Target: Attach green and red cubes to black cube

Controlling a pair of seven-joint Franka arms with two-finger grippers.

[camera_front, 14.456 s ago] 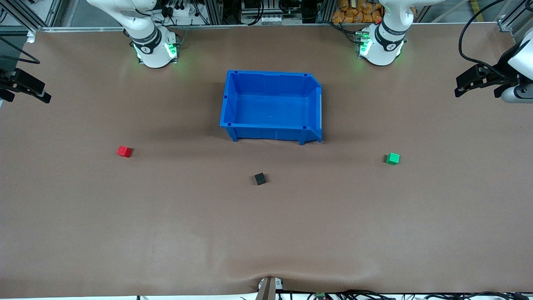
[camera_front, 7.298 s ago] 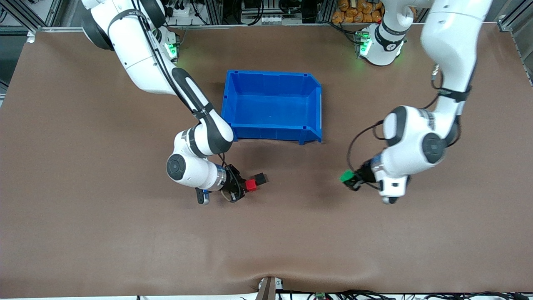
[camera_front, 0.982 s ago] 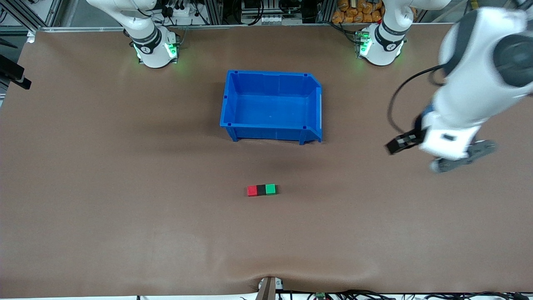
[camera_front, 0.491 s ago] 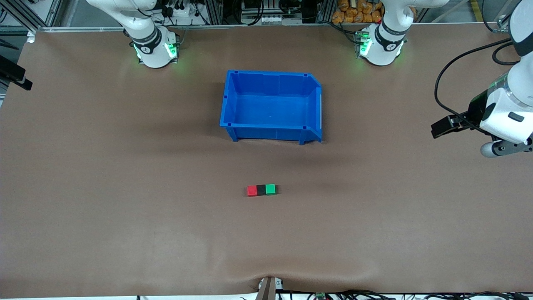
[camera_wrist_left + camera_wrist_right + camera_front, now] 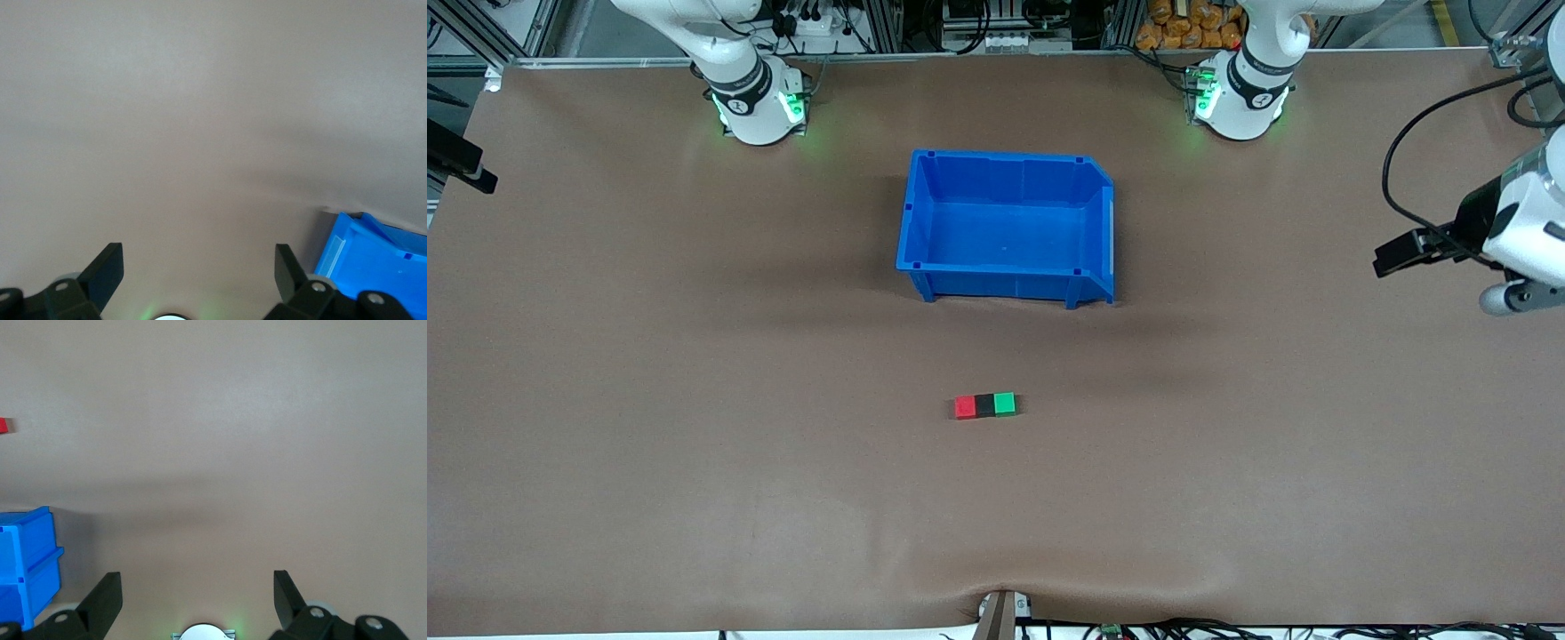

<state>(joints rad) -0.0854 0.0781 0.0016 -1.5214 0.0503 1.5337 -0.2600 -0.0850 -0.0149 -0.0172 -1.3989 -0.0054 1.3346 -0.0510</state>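
The red cube [image 5: 964, 407], black cube [image 5: 984, 406] and green cube [image 5: 1005, 404] lie on the table in one touching row, black in the middle. The row is nearer the front camera than the blue bin. The red one is toward the right arm's end and also shows at the edge of the right wrist view [image 5: 3, 425]. My left gripper [image 5: 1398, 253] is up in the air over the left arm's end of the table, open and empty [image 5: 198, 270]. My right gripper [image 5: 463, 169] is at the right arm's end of the table, open and empty [image 5: 195, 593].
An empty blue bin [image 5: 1005, 283] stands mid-table between the cubes and the arm bases. It also shows in the left wrist view [image 5: 373, 267] and the right wrist view [image 5: 27, 573]. A brown mat [image 5: 694, 462] covers the table.
My left arm has kept pulling back, away from the cubes toward its own end of the table. The right arm has pulled back too, and the cubes, apart at first, have been brought together in a row.
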